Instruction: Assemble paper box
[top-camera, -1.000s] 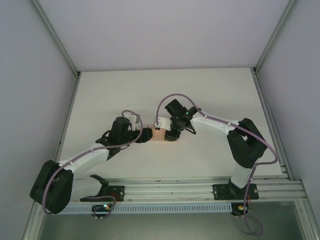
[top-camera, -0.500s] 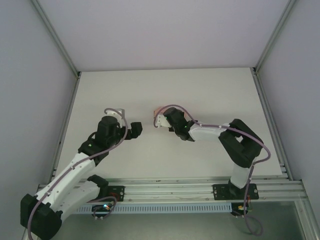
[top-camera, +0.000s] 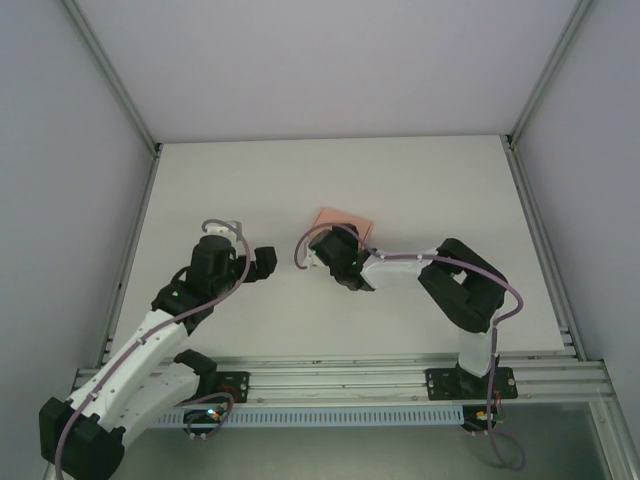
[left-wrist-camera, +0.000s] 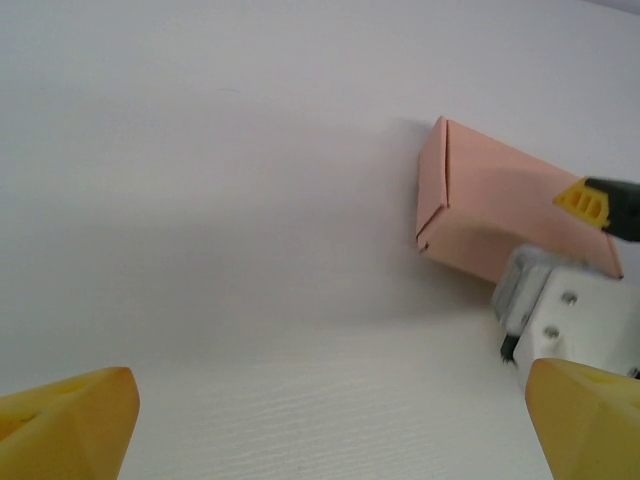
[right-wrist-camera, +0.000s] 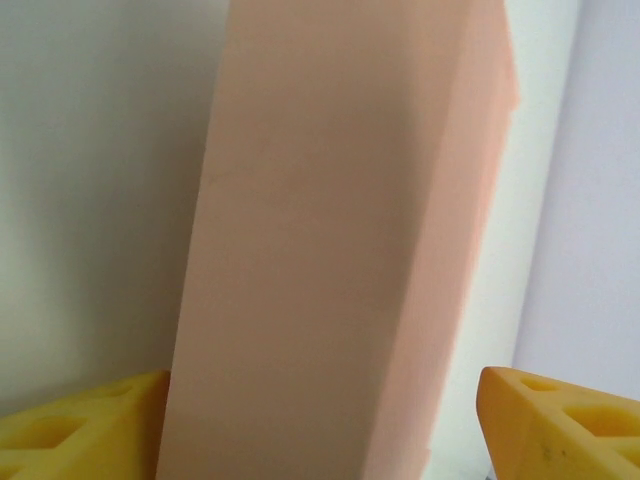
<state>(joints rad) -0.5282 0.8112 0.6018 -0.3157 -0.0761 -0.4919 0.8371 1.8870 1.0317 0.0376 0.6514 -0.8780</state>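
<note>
**tabfold:** Container rundown is short because there's exactly one: the paper box (top-camera: 345, 219). It's salmon pink and folded into a small plain rectangular block. Every face I can see is shut, so no idea what's inside, if anything.

**yam_fan:** Where's it sitting?

**tabfold:** It's lying on the white table (top-camera: 430, 180), about mid-table, just beyond the right arm's wrist. The left wrist view shows one long face, a short end and a crease along the edge, with a soft shadow beside it.

**yam_fan:** Anything holding it?

**tabfold:** The right gripper (right-wrist-camera: 320, 425) is right up on it, but the jaws are spread. In the right wrist view the box runs up the middle between the two yellow fingers (right-wrist-camera: 560, 425). The finger on the right of that view has a strip of bare table between it and the card. The other finger sits tight against the box edge, and I can't say if it's touching. So it's released, not clamped.

**yam_fan:** And the other one?

**tabfold:** The left gripper (left-wrist-camera: 327, 418) is spread wide too, with nothing between its pads. It's off to the left of the box, apart from it and pointed its way.

**yam_fan:** Counts?

**tabfold:** One box, two arms, two grippers, and two yellow pads on each.
</note>
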